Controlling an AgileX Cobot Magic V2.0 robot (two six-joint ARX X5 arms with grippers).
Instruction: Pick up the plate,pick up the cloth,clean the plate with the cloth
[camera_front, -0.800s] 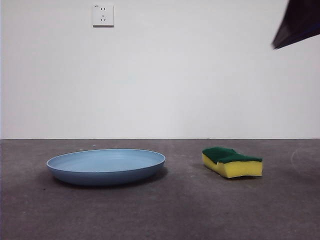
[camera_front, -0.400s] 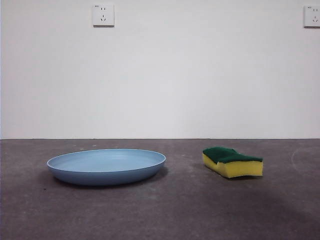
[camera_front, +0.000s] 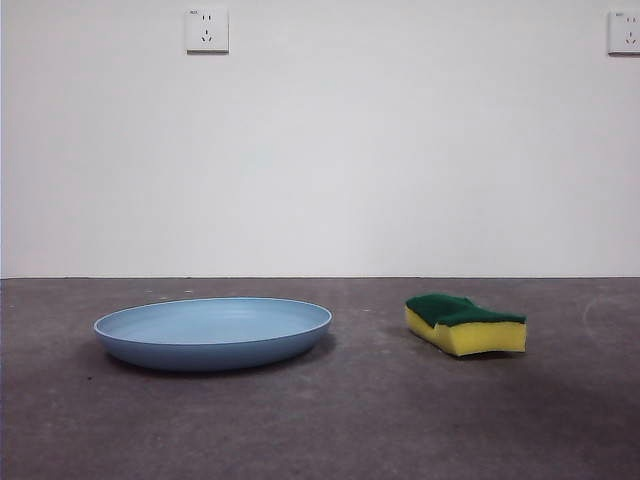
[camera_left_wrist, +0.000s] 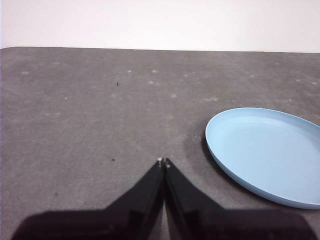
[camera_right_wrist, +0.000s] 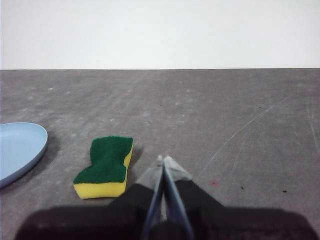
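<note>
- I see the plate (camera_front: 213, 333) lying flat on the dark grey table (camera_front: 320, 430), light blue and right side up, with nothing in it.
- The cloth (camera_front: 465, 323) is a yellow sponge with its green scouring layer facing up; it rests on the table to the right of the plate in the front view, apart from it.
- My left gripper (camera_left_wrist: 163, 162) hangs above bare table near the plate's (camera_left_wrist: 265, 152) rim, jaws pressed together tip to tip, holding nothing.
- My right gripper (camera_right_wrist: 163, 160) sits just beside the cloth (camera_right_wrist: 106, 166) without touching it, jaws likewise closed and empty; the plate's (camera_right_wrist: 20, 150) edge shows to the left of the cloth.
- Neither arm appears in the front view; two wall sockets (camera_front: 206, 30) show on the white wall (camera_front: 400, 150).
</note>
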